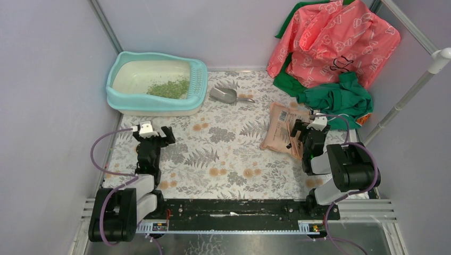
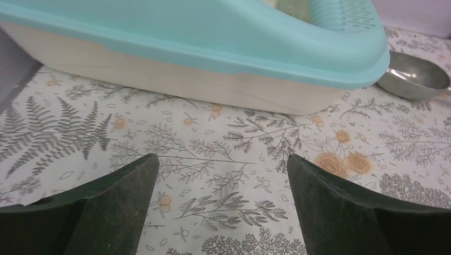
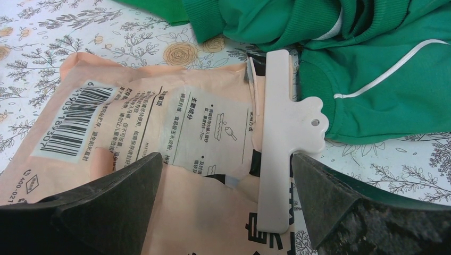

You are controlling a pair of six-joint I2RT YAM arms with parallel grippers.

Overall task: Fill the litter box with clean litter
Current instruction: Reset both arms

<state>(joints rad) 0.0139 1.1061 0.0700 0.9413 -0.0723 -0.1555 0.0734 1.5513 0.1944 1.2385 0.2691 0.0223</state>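
The turquoise litter box (image 1: 114, 98) with its cream inner pan sits at the table's far left. A small patch of green clean litter (image 1: 169, 88) lies inside it, near the slotted end. My left gripper (image 1: 154, 130) is open just in front of the box. In the left wrist view the box's side wall (image 2: 186, 79) fills the top, and the open left gripper (image 2: 222, 159) has only tablecloth between its fingers. My right gripper (image 1: 306, 127) hovers open over the pink-orange litter bag (image 1: 281, 130). In the right wrist view the bag (image 3: 159, 117) and its white clip (image 3: 284, 138) lie between the spread fingers of the right gripper (image 3: 226, 156), ungripped.
A grey metal scoop (image 1: 223, 95) lies right of the box, also seen at the left wrist view's edge as the scoop (image 2: 417, 77). A green garment (image 1: 337, 98) and a pink printed cloth (image 1: 332, 40) are piled at the far right. A white pole (image 1: 409, 95) leans at the right.
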